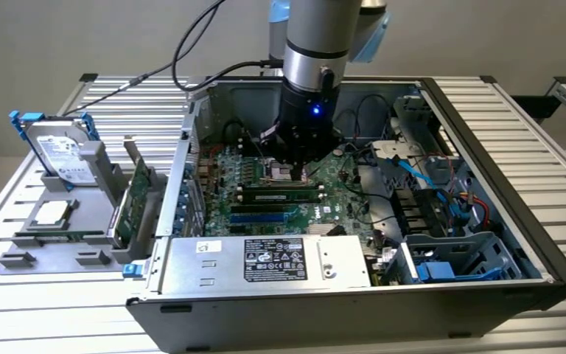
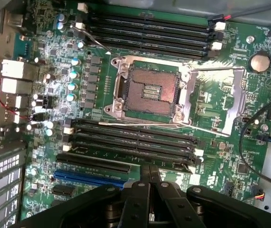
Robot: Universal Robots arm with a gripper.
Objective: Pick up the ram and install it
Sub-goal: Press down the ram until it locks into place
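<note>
Seemingly I'm at the seating step: the claw (image 1: 298, 171) hangs pinched shut on nothing over the board (image 1: 347, 184), and the ram (image 1: 281, 195) lies along a slot at its 6 o'clock. Pressing it home, I judge, calls for fingertips squarely above the stick.

Exterior: looks down from high in front at the open case (image 1: 480, 184).
Wrist: close, straight down on the motherboard (image 2: 221, 156).
Shared: motherboard.
</note>
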